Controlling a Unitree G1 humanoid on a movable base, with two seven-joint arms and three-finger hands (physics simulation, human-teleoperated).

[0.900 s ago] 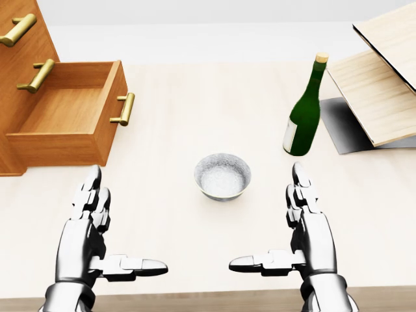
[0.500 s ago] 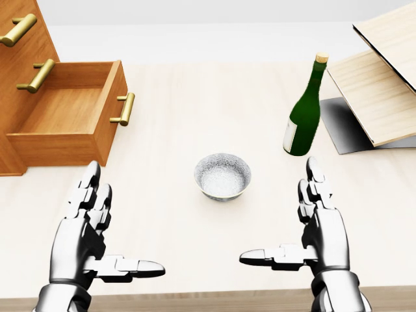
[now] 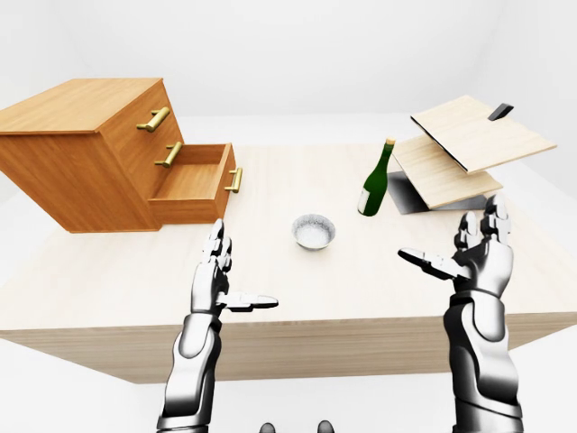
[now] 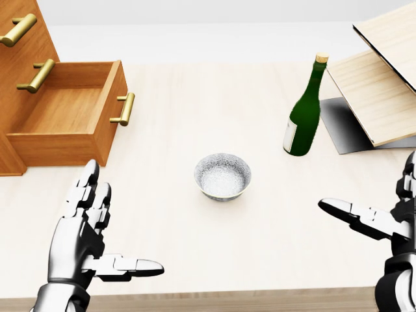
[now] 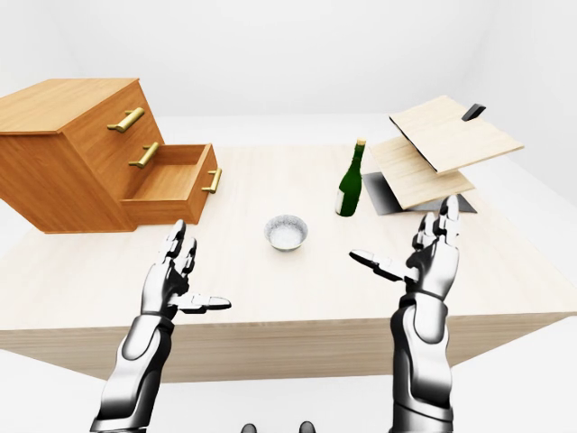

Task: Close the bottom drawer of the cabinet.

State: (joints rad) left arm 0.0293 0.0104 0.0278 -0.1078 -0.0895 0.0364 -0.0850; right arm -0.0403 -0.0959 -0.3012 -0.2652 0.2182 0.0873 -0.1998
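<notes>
The wooden cabinet (image 3: 81, 153) stands at the table's left and has three brass-handled drawers. Its bottom drawer (image 4: 65, 120) is pulled out and empty inside, with its brass handle (image 4: 123, 109) facing right. My left hand (image 4: 123, 221) is open, palm inward, hovering over the table below the drawer and apart from it. My right hand (image 4: 367, 185) is open at the head view's right edge, far from the cabinet. Neither hand holds anything.
A small grey bowl (image 4: 222, 175) sits mid-table between my hands. A green bottle (image 4: 304, 114) stands upright to its upper right. Stacked tilted wooden boards (image 4: 380, 97) lie at the right. The table's near edge (image 3: 297, 347) runs below my hands.
</notes>
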